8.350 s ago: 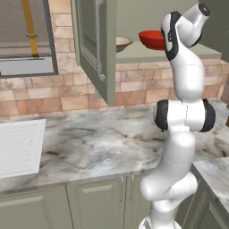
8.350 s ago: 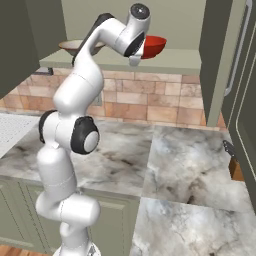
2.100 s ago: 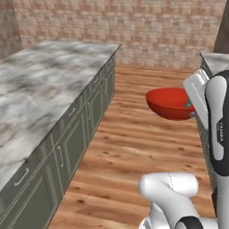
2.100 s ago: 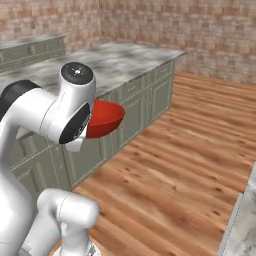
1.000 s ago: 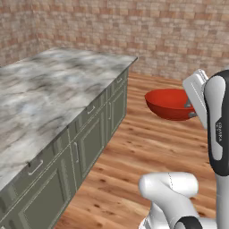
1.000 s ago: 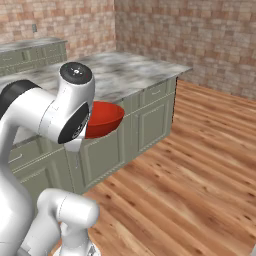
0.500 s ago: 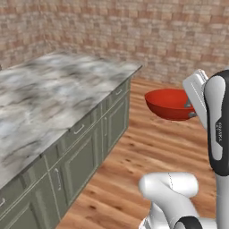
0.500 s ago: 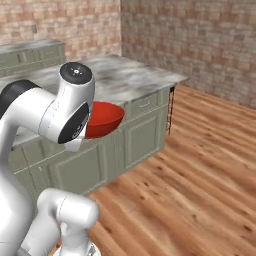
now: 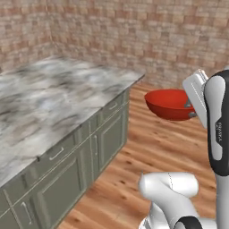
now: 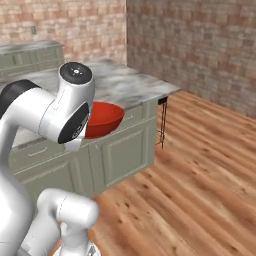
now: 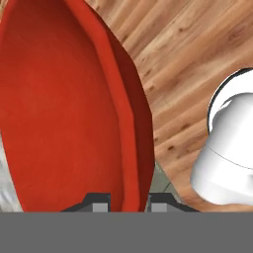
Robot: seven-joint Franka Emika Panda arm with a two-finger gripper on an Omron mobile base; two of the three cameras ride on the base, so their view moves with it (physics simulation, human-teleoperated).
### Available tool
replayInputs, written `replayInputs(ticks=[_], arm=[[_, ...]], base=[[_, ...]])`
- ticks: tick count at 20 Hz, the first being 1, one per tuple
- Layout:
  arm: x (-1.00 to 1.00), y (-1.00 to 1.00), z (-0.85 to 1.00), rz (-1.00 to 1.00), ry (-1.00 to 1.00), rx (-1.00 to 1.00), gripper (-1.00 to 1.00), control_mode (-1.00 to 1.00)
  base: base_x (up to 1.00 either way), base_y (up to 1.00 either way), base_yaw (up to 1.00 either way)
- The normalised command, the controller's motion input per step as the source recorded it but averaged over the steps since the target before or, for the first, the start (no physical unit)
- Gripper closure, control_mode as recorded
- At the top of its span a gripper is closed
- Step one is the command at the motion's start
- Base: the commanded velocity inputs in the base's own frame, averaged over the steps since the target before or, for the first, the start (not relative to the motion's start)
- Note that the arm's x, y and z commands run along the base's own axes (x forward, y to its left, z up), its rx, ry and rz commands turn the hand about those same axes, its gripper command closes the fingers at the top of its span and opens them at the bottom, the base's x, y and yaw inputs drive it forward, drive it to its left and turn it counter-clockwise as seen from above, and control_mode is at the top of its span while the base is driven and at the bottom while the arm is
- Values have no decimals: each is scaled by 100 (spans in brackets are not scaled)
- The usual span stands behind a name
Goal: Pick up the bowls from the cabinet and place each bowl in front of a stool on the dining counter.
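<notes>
In the left base view, the dining counter (image 9: pixel 53 96) ran from about 9 o'clock toward centre, grey-white marble top over pale green doors w/ drawers. Right of it, wood floor (image 9: pixel 147 143). At approx 2 o'clock the red bowl (image 9: pixel 170 103) hung in the air over the floor, clear of the counter edge, rim roughly level. Its right rim met the gripper (image 9: pixel 193 109) at 3 o'clock; arm (image 9: pixel 218 129) white w/ dark strip just right of that. Brick wall (image 9: pixel 134 36) across 12 o'clock.

Right base view: arm at 9 o'clock, bowl (image 10: pixel 104 119) just right of the hand, in front of the counter (image 10: pixel 125 82) side, near centre. Thin black stool legs (image 10: pixel 163 122) showed at the counter's far corner, approx 2 o'clock; seat hidden. Floor ran 3 to 6 o'clock.

Hand view: bowl (image 11: pixel 64 104) covered 9 to 12 o'clock, inside facing the camera. At 6 o'clock the two fingertips (image 11: pixel 98 203) sat one each side of the bowl rim, jaws clenched on it, so gripper (image 11: pixel 127 203) was grasping the bowl. Floor at 1 o'clock.
</notes>
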Motion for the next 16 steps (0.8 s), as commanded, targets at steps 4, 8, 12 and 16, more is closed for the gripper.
replayInputs(ticks=[4,8,12,16], arm=[[0,0,0,0,0,0,100,100],[0,0,0,0,0,0,100,100],[0,0,0,0,0,0,100,100],[0,0,0,0,0,0,100,100]], base=[[100,-59,22],[100,-59,22],[100,-61,22],[100,-64,24]])
